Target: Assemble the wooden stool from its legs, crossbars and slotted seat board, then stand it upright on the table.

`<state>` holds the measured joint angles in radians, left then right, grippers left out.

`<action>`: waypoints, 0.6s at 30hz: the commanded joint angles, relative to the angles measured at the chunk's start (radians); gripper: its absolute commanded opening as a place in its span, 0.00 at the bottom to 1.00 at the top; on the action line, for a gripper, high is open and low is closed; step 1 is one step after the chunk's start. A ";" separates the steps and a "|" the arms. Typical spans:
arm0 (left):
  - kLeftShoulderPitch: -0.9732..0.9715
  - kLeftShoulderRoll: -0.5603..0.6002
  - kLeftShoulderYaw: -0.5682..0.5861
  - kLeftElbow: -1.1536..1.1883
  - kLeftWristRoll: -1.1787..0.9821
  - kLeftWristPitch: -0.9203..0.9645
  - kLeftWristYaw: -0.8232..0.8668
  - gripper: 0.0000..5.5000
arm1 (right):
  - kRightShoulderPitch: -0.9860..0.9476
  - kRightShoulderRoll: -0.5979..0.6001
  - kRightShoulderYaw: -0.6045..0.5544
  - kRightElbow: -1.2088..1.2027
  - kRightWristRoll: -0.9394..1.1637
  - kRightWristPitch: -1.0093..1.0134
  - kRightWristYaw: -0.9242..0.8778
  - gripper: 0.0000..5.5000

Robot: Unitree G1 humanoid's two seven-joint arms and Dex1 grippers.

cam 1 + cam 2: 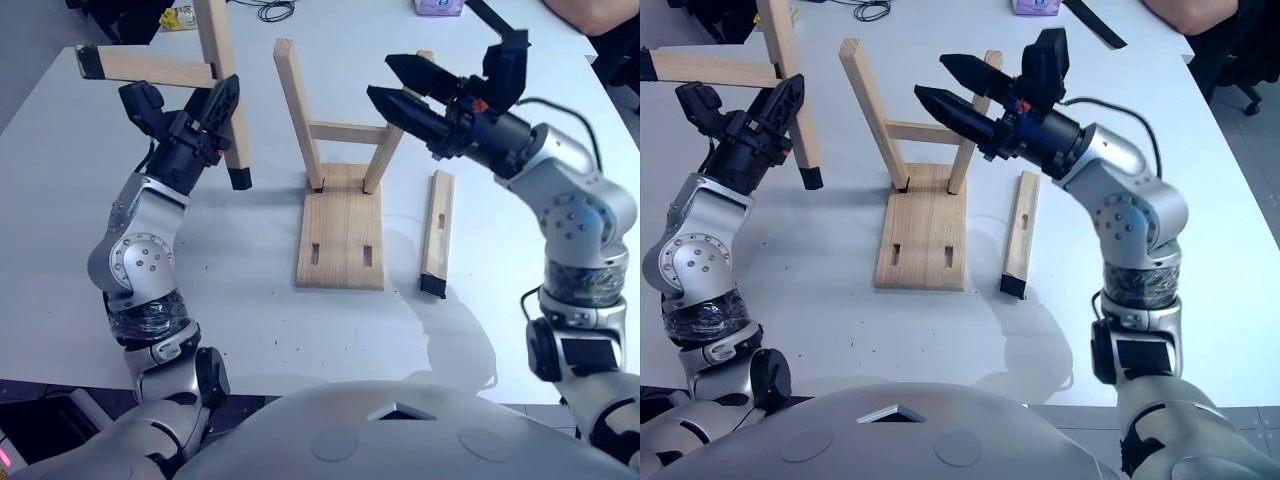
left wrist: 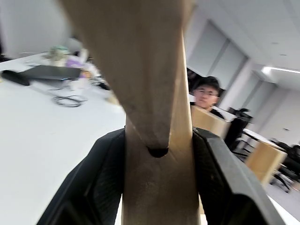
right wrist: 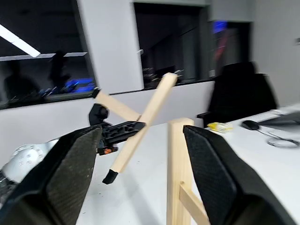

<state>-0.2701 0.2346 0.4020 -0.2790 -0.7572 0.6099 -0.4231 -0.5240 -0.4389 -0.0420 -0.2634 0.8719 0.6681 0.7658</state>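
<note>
Left gripper (image 1: pixel 225 100) clamps one leg frame (image 1: pixel 160 67); right gripper (image 1: pixel 382 78), spread wide, hovers by the standing legs (image 1: pixel 300 110).

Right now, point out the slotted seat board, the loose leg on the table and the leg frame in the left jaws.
slotted seat board (image 1: pixel 341 225), left eye view, bare middle of the board.
loose leg (image 1: pixel 437 220), left eye view, mid-shaft.
leg frame (image 1: pixel 217 40), left eye view, upper part of the long leg.

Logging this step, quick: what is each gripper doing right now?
Left gripper: closed on the leg frame.
Right gripper: open, holding nothing.
</note>
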 commanded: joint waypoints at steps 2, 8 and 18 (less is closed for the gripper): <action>-0.068 0.051 -0.016 -0.015 -0.032 -0.089 -0.111 0.37 | -0.198 -0.055 -0.062 0.140 0.099 0.115 0.074 0.58; -0.110 0.066 -0.060 -0.067 -0.121 -0.116 -0.224 0.37 | -0.342 -0.007 -0.137 0.294 0.213 0.235 0.028 0.62; -0.117 0.116 -0.185 -0.081 -0.204 -0.082 -0.407 0.37 | -0.358 0.021 -0.124 0.321 0.281 0.361 0.071 0.86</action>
<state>-0.3712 0.3352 0.2339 -0.3606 -0.9506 0.5260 -0.8045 -0.8542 -0.4129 -0.1814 0.0510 1.1450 1.0087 0.8102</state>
